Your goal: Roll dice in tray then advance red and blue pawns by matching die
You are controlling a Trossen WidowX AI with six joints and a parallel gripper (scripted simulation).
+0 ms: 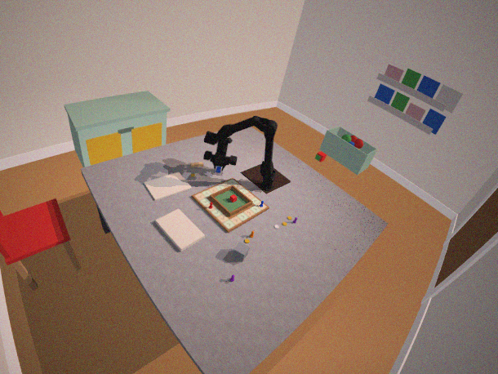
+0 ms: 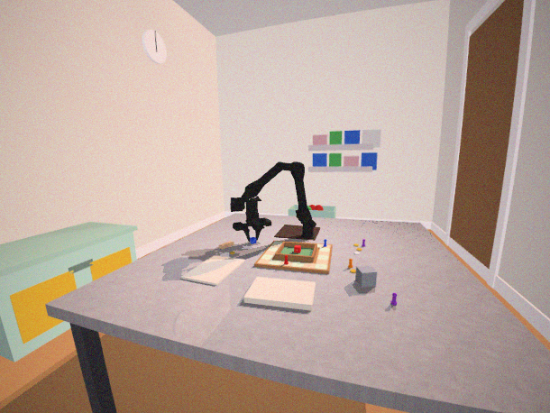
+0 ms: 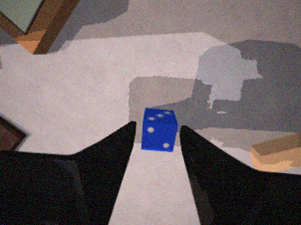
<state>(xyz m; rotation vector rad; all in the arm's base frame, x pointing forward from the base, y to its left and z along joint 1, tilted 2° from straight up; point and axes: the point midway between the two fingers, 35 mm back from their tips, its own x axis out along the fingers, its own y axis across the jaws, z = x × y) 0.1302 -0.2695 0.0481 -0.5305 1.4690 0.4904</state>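
Note:
My gripper (image 1: 219,166) (image 2: 253,239) (image 3: 157,127) is low over the table left of the board, fingers apart on either side of the blue die (image 1: 218,170) (image 2: 252,241) (image 3: 158,132). A narrow gap shows between the die and each fingertip in the wrist view. The red die (image 1: 233,198) (image 2: 297,249) lies in the tray (image 1: 220,208) (image 2: 297,258); its number is too small to read. The red pawn (image 1: 211,206) (image 2: 286,260) stands on the board's left side, the blue pawn (image 1: 262,203) (image 2: 325,243) on its right side.
A wooden block (image 1: 197,164) (image 2: 226,245) (image 3: 276,154) lies close beside the gripper. Two pale slabs (image 1: 180,229) (image 2: 214,270) lie beside the board. A grey cube (image 2: 366,278), an orange pawn (image 1: 252,234) (image 2: 350,263), purple pawns (image 1: 232,278) (image 2: 363,243) and small discs lie farther off.

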